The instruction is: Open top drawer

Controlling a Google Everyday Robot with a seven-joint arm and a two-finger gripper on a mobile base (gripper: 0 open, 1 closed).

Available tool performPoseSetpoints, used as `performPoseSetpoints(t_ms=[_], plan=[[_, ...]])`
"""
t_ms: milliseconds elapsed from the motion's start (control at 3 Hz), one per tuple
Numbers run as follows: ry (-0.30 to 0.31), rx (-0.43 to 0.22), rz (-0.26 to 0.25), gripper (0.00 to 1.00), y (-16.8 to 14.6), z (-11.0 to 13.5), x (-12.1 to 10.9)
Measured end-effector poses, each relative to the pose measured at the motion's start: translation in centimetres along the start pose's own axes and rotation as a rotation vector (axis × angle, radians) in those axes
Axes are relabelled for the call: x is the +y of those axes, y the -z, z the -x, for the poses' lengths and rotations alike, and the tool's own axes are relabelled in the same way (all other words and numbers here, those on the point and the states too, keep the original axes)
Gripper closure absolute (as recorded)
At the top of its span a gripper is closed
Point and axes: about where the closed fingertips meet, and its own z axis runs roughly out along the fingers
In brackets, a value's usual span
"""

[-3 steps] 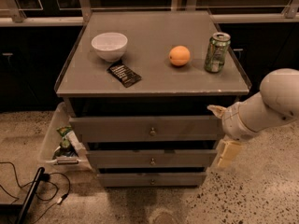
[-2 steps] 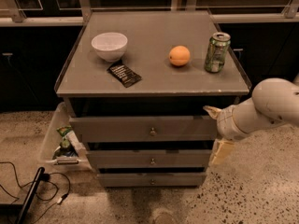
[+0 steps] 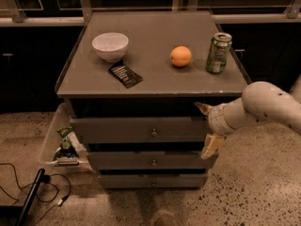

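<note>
Three drawers counted: one top drawer (image 3: 122, 129), two narrower drawers (image 3: 117, 161) below it. Three knobs (image 3: 154, 133). On the surface (image 3: 155, 84): one bowl (image 3: 110, 45), one orange (image 3: 180, 56), one can (image 3: 218, 52), one dark packet (image 3: 125, 75). One claw (image 3: 207, 127), spread apart, at the top drawer's right end.

Cream-white tubular arm (image 3: 268, 102) ends in a tan-fingered end effector (image 3: 202, 131) at mid-right.

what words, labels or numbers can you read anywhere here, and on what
No text here can be read.
Green can: its print is too small to read.
Black packet: pale print, too small to read.
Wrappers in the floor bin: unreadable.
Top drawer and the claw, open at that drawer's right end: no markings seen.
</note>
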Motion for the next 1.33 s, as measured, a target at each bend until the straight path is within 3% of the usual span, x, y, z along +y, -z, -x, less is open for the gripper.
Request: performPoseSetpoints(t_ms=[333,1000,1333], plan=[[0.035,-0.033,0.007,0.0,-2.0,0.1,-0.8],[0.025,-0.058,0.037,0.0,-4.1,-1.0,-0.7],[0.025,-0.059,0.038,0.19,-4.1,-1.0,-0.7]])
